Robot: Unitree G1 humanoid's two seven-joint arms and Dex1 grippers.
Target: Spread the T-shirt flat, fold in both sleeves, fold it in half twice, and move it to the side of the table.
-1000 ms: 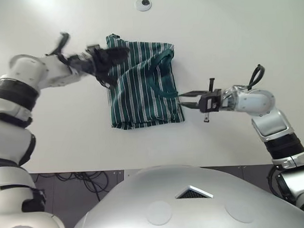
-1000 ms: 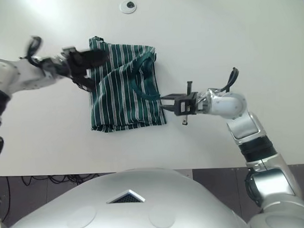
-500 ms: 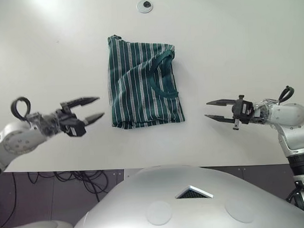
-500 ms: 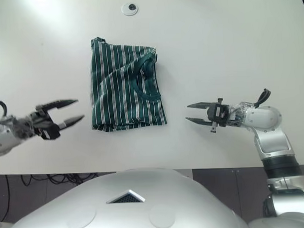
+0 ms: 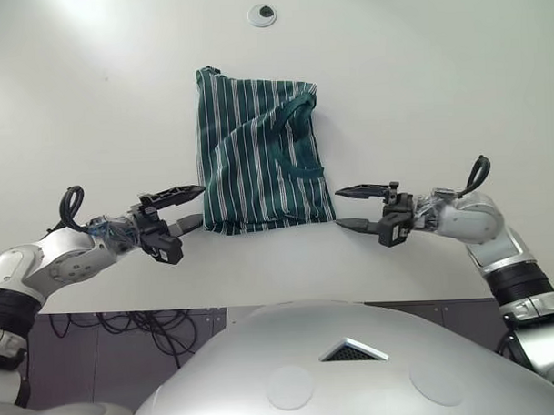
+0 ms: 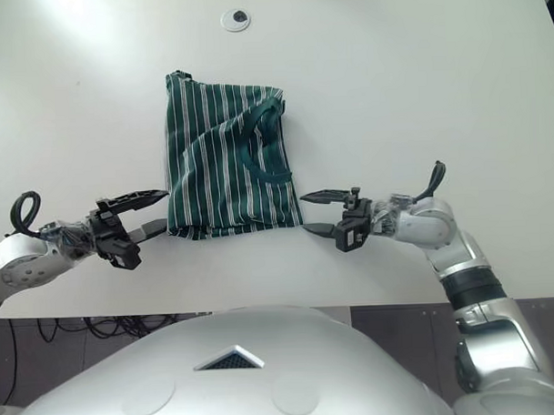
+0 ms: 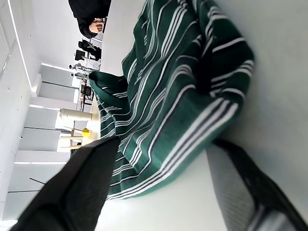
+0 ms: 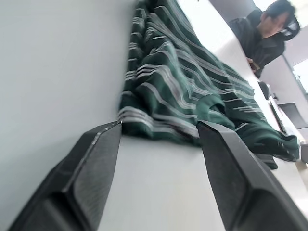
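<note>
The T-shirt (image 5: 257, 154) lay folded into a rough rectangle near the middle of the table (image 5: 437, 93), with its collar showing on top. Being soft, light and limp, it would likely sag and shed its layers unless all were pinched together. The two near corners looked the best places to take hold. The left gripper (image 5: 197, 204) sat low at the T-shirt's 8 o'clock corner, fingers (image 5: 172, 191) spread wide, holding nothing, tips just beside the hem. The right gripper (image 5: 339, 208) sat at the 4 o'clock corner, equally wide and empty, just beside the cloth.
</note>
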